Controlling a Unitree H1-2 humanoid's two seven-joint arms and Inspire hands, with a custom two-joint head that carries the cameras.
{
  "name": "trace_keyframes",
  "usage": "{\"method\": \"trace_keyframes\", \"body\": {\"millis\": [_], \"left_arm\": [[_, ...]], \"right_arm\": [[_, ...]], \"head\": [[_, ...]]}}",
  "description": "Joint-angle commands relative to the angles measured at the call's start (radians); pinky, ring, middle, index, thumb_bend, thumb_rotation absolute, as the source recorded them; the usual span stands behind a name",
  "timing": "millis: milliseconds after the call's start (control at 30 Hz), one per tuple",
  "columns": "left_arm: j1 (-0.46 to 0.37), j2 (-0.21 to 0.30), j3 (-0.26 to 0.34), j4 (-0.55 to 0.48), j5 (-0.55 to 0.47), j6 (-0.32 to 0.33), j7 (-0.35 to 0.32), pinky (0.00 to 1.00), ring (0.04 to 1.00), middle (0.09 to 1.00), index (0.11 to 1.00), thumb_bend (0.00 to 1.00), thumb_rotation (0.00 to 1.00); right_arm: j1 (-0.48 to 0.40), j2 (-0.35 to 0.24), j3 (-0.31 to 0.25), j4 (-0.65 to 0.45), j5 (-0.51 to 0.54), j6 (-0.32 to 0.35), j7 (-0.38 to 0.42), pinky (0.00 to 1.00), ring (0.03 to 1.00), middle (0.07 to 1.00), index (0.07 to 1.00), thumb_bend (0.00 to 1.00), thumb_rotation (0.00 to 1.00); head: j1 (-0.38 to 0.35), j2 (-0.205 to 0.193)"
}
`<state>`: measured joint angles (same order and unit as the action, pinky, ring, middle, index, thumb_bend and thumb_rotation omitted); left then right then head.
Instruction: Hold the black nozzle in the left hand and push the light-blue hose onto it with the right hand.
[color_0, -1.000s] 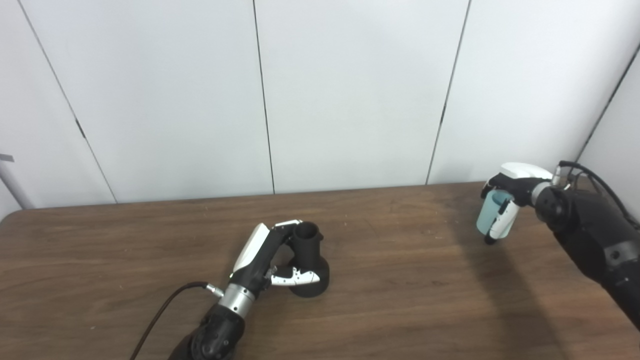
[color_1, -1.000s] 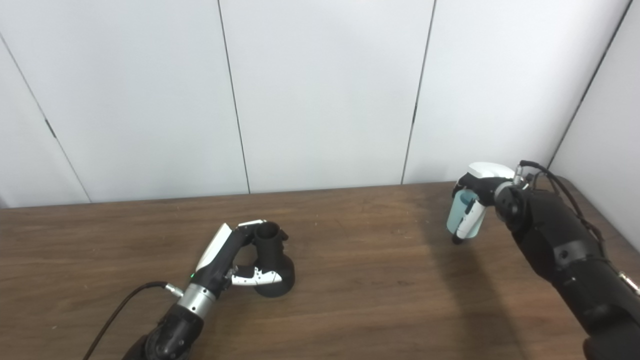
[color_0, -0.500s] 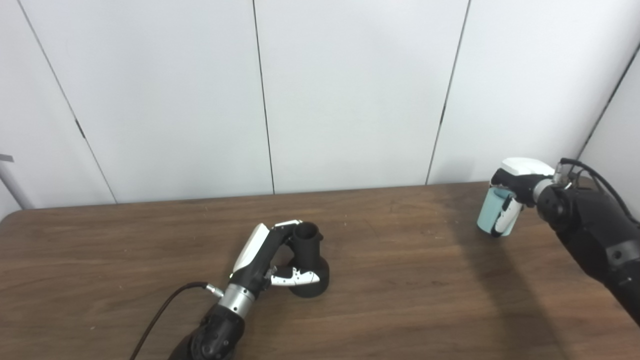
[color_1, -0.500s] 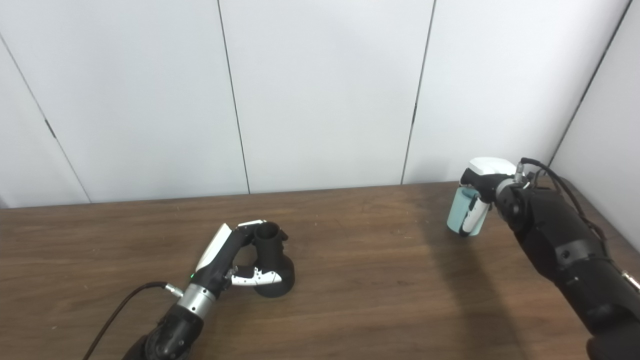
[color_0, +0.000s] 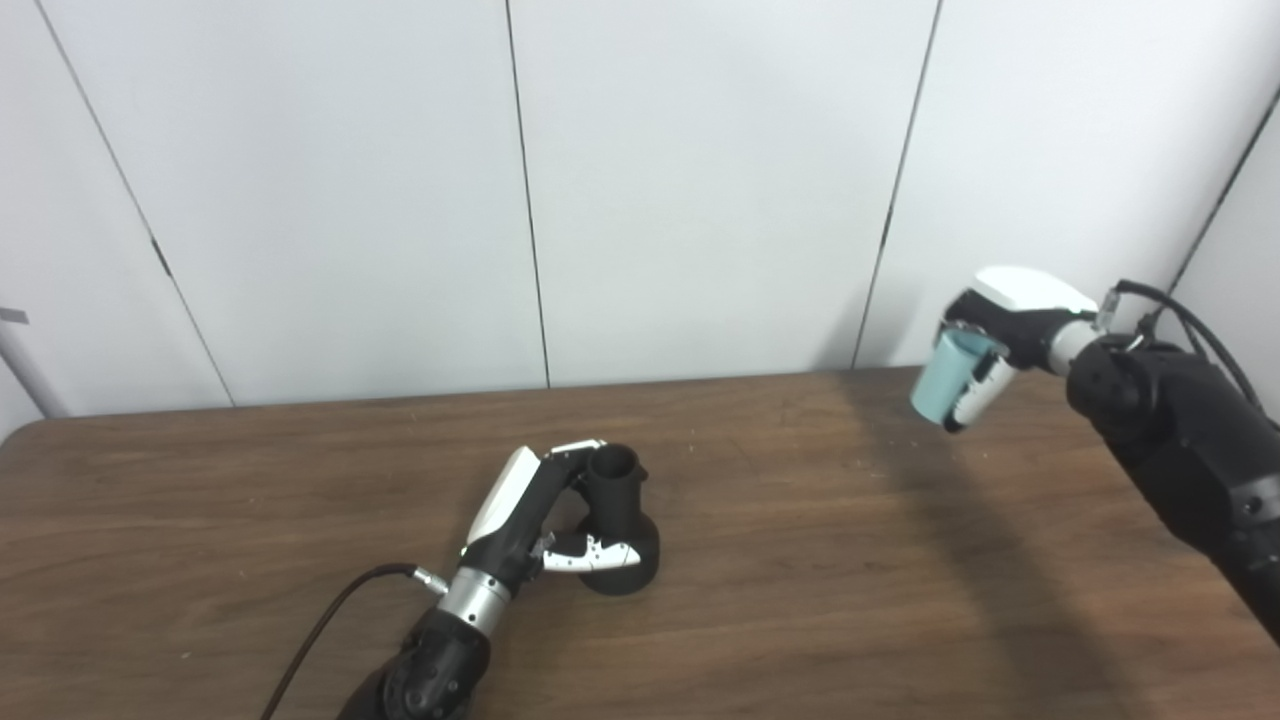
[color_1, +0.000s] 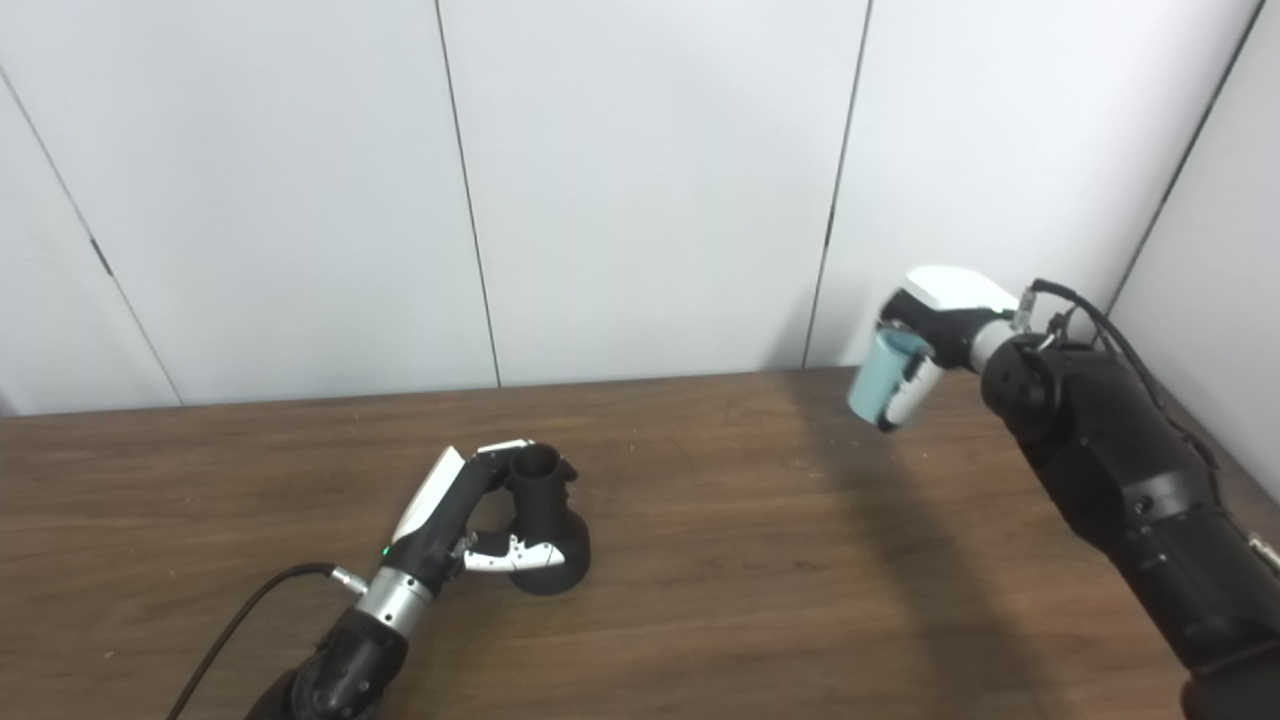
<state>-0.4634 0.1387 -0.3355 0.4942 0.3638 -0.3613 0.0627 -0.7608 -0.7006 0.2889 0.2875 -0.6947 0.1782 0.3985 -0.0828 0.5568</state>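
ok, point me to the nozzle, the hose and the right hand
black nozzle (color_0: 613, 500): left eye view, on its upright neck.
light-blue hose (color_0: 937, 385): left eye view, on its bare side wall.
right hand (color_1: 935, 325): right eye view, mid-hand.

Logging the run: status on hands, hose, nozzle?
Left hand shut on nozzle, standing on table. Right hand shut on hose, airborne. Path between clear.

You are looking at a dark brown wooden table (color_0: 820, 600) with visible grain and a rounded left corner. Behind it stands a white panelled wall (color_0: 700, 180), its panels divided by thin dark seams; a second wall (color_1: 1220, 260) meets it at right.
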Motion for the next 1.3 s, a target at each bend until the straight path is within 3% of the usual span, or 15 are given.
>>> {"method": "trace_keyframes", "body": {"millis": [0,233,367,500,800,1267], "left_arm": [[0.15,0.002,-0.049,0.12,0.062,0.013,-0.006,0.45,0.505,0.511,0.49,0.51,0.08],[0.145,-0.014,-0.057,0.114,0.073,0.021,0.002,0.43,0.498,0.514,0.49,0.51,0.07],[0.139,-0.029,-0.057,0.116,0.07,0.026,0.005,0.4,0.485,0.517,0.49,0.51,0.07],[0.141,-0.041,-0.057,0.113,0.07,0.041,0.005,0.38,0.472,0.518,0.49,0.51,0.08],[0.148,-0.047,-0.061,0.09,0.068,0.073,-0.017,0.39,0.473,0.518,0.491,0.51,0.08],[0.145,-0.054,-0.079,0.064,0.08,0.078,-0.01,0.39,0.476,0.519,0.491,0.51,0.08]], "right_arm": [[-0.052,-0.044,-0.039,-0.092,0.017,-0.027,0.0,0.35,0.412,0.448,0.512,0.53,0.0],[-0.056,-0.035,-0.039,-0.267,0.041,-0.11,0.034,0.36,0.419,0.464,0.507,0.53,0.0],[-0.071,-0.002,-0.027,-0.375,0.055,-0.164,0.052,0.3,0.368,0.446,0.517,0.53,0.0],[-0.076,0.05,-0.023,-0.474,0.062,-0.17,0.076,0.23,0.315,0.434,0.514,0.53,0.0],[-0.09,0.18,0.005,-0.507,0.069,-0.169,0.134,0.21,0.305,0.435,0.504,0.53,0.0],[-0.135,0.267,0.066,-0.506,-0.013,-0.164,0.233,0.24,0.329,0.414,0.499,0.53,0.0]], "head": [[0.003,0.002],[0.032,0.002],[0.061,0.004],[0.073,0.006],[0.07,0.005],[0.088,0.016]]}}
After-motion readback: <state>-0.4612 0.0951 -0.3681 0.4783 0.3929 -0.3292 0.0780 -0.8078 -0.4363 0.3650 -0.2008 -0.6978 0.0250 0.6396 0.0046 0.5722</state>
